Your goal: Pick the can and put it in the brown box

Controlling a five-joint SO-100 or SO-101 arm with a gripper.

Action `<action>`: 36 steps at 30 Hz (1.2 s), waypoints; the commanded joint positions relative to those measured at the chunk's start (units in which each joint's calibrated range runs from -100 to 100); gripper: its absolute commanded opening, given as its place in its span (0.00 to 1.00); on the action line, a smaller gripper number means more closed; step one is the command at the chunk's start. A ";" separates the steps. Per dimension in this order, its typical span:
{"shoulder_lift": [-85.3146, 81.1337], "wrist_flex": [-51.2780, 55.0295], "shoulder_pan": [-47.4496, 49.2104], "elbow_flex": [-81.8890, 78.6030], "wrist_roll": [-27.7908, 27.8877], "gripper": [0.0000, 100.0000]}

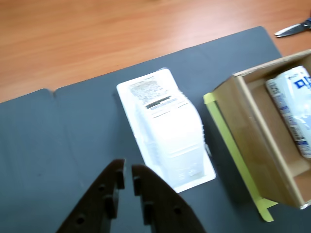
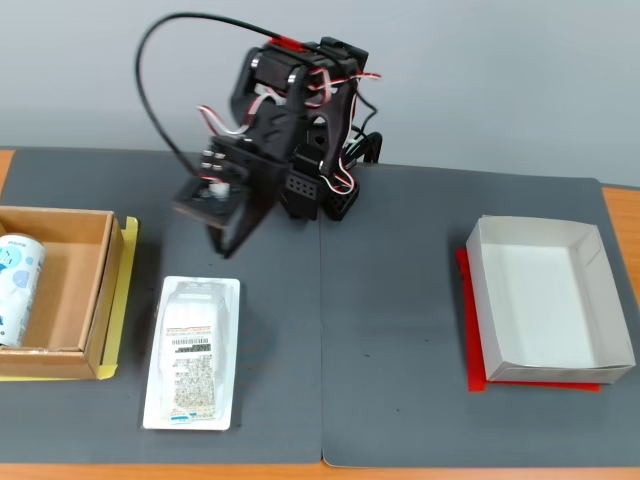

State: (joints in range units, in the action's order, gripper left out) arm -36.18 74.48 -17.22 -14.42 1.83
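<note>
Already inside the brown box (image 2: 104, 290): the can (image 2: 18, 287), flat on its side at the box's left end in the fixed view, close against the wall. Same in the wrist view, with the can (image 1: 294, 109) down between the cardboard walls (image 1: 245, 126) and its printed side up.

Pincer (image 1: 127, 171) pressed nearly together, only a thin slit between the tips, pinching nothing. Hangs above the dark mat (image 1: 58, 145), just beside the near end of the white wrapped package (image 1: 167, 131). In the fixed view, pincer (image 2: 228, 245) up over the mat between the arm's base and the package (image 2: 195, 350), apart from the box.

Looks like the placing done, so little left to spoil, but a few risks:

- Dropping low here: tips likely to catch the package's thin plastic rim and drag or flip it across the worktop.
- Swinging towards the box much lower than this: possible knock on the low cardboard wall, enough to slide the light box off its yellow strip (image 1: 233, 150) or set the can rolling inside.
- Taking the package for the target: similar white colour, and right under the tips.
- Reaching back into the box: risk of lifting the can out again and undoing the job.

White paper box (image 2: 480, 290) well away on the right of the fixed view, and scissors (image 1: 294, 29) off the mat's far corner in the wrist view; neither in the way.
</note>
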 commanded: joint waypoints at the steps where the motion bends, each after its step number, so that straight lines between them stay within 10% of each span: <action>1: -10.62 -1.02 3.33 -10.20 -1.88 0.02; 36: -63.23 -1.02 24.61 -76.08 -2.61 0.02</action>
State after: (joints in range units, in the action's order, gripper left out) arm -98.90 74.31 6.06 -89.57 -0.61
